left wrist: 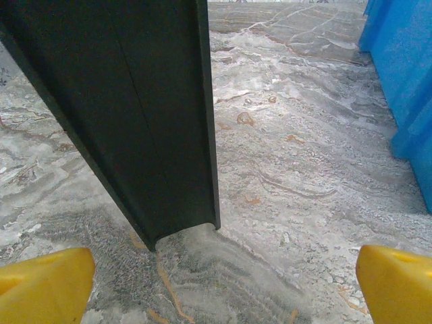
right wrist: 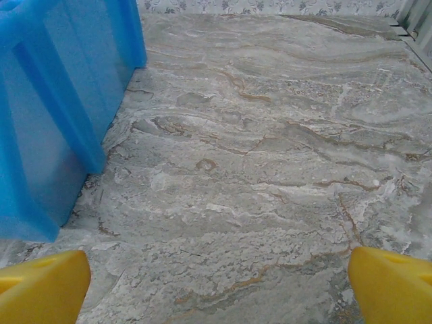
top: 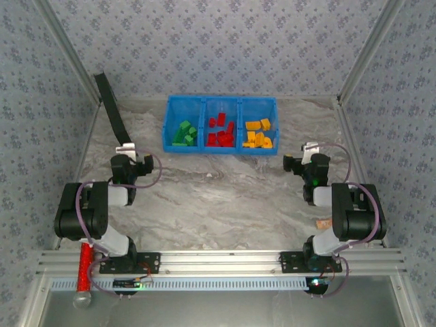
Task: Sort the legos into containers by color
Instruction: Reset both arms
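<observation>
The blue tray (top: 219, 101) stands at the back centre, split into three compartments. Green legos (top: 184, 133) lie in the left one, red legos (top: 221, 131) in the middle one, orange-yellow legos (top: 259, 134) in the right one. My left gripper (top: 131, 151) hovers open over bare table, left of the tray; its yellow fingertips (left wrist: 44, 285) stand wide apart with nothing between them. My right gripper (top: 308, 151) is open too, right of the tray, its fingertips (right wrist: 391, 285) wide apart over bare marble. The tray's blue wall (left wrist: 405, 74) and its wall (right wrist: 47, 115) show beside each gripper.
A dark flat bar (top: 111, 109) leans at the back left, just ahead of the left gripper, and its lower end (left wrist: 135, 115) rests on the table. A red glittery cylinder (top: 84, 267) lies on the front rail at the left. Patterned walls close in the table.
</observation>
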Controlling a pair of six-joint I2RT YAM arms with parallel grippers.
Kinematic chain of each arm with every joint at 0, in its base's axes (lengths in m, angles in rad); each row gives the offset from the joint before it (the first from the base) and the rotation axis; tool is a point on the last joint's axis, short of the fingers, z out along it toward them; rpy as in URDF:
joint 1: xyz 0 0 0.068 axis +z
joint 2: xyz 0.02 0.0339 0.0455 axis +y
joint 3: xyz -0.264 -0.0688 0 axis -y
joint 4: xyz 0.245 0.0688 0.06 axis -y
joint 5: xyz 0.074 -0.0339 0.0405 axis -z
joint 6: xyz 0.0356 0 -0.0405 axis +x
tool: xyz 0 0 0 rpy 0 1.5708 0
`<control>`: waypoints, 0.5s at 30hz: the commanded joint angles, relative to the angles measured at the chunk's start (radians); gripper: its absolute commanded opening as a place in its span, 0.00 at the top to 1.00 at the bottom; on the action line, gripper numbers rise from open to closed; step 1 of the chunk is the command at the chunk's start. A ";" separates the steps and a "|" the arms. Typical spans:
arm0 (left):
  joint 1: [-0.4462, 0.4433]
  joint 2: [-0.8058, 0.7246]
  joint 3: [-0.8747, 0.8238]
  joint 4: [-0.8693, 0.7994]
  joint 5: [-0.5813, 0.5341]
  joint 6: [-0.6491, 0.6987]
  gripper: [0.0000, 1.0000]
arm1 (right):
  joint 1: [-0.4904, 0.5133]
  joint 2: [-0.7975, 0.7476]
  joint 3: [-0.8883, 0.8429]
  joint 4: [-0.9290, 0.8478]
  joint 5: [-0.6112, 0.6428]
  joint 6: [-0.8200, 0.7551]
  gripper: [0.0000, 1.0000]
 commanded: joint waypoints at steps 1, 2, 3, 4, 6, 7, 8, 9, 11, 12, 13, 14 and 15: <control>-0.001 -0.007 0.021 0.002 0.019 0.007 0.01 | 0.002 0.001 0.011 -0.004 0.009 0.007 0.00; -0.003 -0.007 0.022 0.001 0.020 0.005 0.01 | 0.002 0.001 0.011 -0.004 0.010 0.008 0.00; -0.001 -0.007 0.021 0.001 0.020 0.005 0.01 | 0.002 0.001 0.011 -0.004 0.010 0.007 0.00; -0.002 -0.007 0.021 0.001 0.020 0.006 0.01 | 0.002 0.001 0.010 -0.004 0.010 0.007 0.00; -0.003 -0.007 0.022 0.001 0.019 0.006 0.01 | 0.002 0.002 0.010 -0.004 0.010 0.007 0.00; -0.003 -0.006 0.021 0.001 0.020 0.006 0.01 | 0.002 0.002 0.010 -0.004 0.011 0.007 0.00; -0.002 -0.007 0.021 0.001 0.020 0.005 0.01 | 0.002 0.001 0.010 -0.004 0.011 0.007 0.00; -0.002 -0.007 0.021 0.001 0.020 0.005 0.01 | 0.004 0.002 0.011 -0.006 0.012 0.005 0.00; -0.002 -0.007 0.021 0.001 0.020 0.006 0.01 | 0.005 0.004 0.017 -0.013 0.012 0.005 0.00; -0.001 -0.008 0.021 0.001 0.020 0.007 0.01 | 0.005 0.004 0.016 -0.013 0.012 0.005 0.00; -0.002 -0.007 0.021 0.001 0.020 0.006 0.01 | 0.003 0.004 0.015 -0.013 0.009 0.005 0.00; -0.001 -0.007 0.021 0.001 0.020 0.006 0.01 | 0.003 0.003 0.012 -0.007 0.010 0.006 0.00; -0.003 -0.007 0.022 0.001 0.020 0.006 0.01 | 0.003 0.002 0.011 -0.006 0.010 0.007 0.00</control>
